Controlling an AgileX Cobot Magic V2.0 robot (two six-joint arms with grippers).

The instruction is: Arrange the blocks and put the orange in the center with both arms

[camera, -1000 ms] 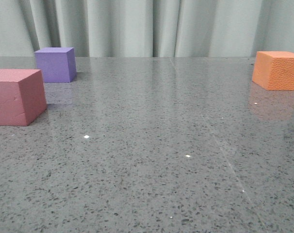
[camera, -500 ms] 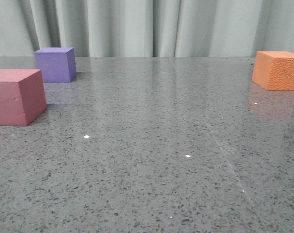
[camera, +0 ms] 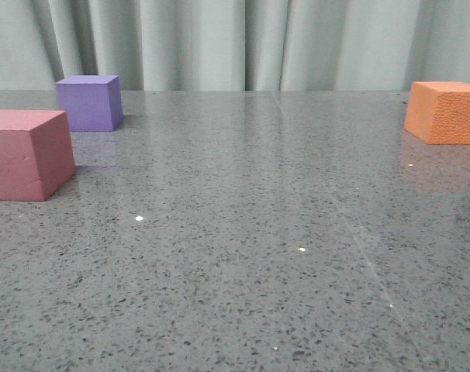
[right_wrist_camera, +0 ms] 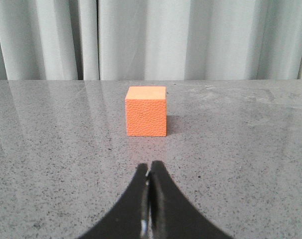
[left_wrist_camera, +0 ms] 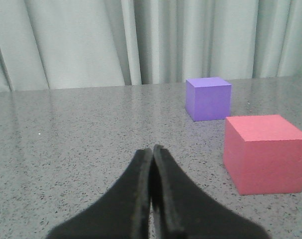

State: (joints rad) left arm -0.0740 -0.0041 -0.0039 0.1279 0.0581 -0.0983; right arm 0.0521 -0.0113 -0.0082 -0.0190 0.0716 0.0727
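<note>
- Three cubes sit on the desk (camera: 243, 232), nothing lined up yet: pink cube (camera: 27, 153) near the left edge, purple cube (camera: 88, 102) just behind it and a bit further in, orange cube (camera: 444, 111) way over on the right, well apart from the other two.
- Left gripper (left_wrist_camera: 152, 152) has its fingers pressed together with nothing between them. From its wrist cam the pink cube (left_wrist_camera: 263, 153) and the purple cube (left_wrist_camera: 208, 98) sit off to one side, not in line with the tips.
- Right gripper (right_wrist_camera: 150, 169) is pinched closed too, and empty. The orange cube (right_wrist_camera: 146, 110) is pretty much dead ahead of it, upright, pebbly face toward the camera.
- Neither arm shows in the front view, so I'd guess both are hanging back near the robot, but I can't really tell how far.
- Looks like the very start: no cube touched, the middle of the desk has no cube on it.
- Next move, I reckon: right gripper needs to open wider than the orange cube, go straight in and straddle it. Left one has to swing over toward pink or purple first.
</note>
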